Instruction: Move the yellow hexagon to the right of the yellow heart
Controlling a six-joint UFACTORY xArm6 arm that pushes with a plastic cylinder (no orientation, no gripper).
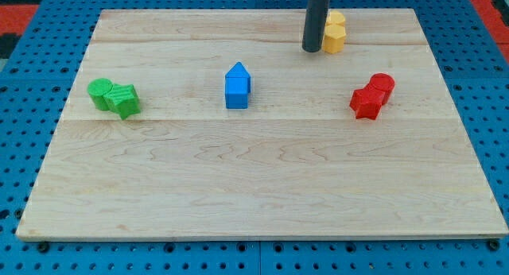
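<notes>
The tip (312, 49) has no gripper, so it holds nothing. It touches the left side of two yellow blocks (335, 32) at the board's (238, 180) top. The front one is the hexagon.

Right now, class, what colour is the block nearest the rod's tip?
Yellow, just right of my tip; camera view.

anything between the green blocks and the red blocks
Yes: in the camera view the blue block lies between the green blocks and the red blocks.
</notes>
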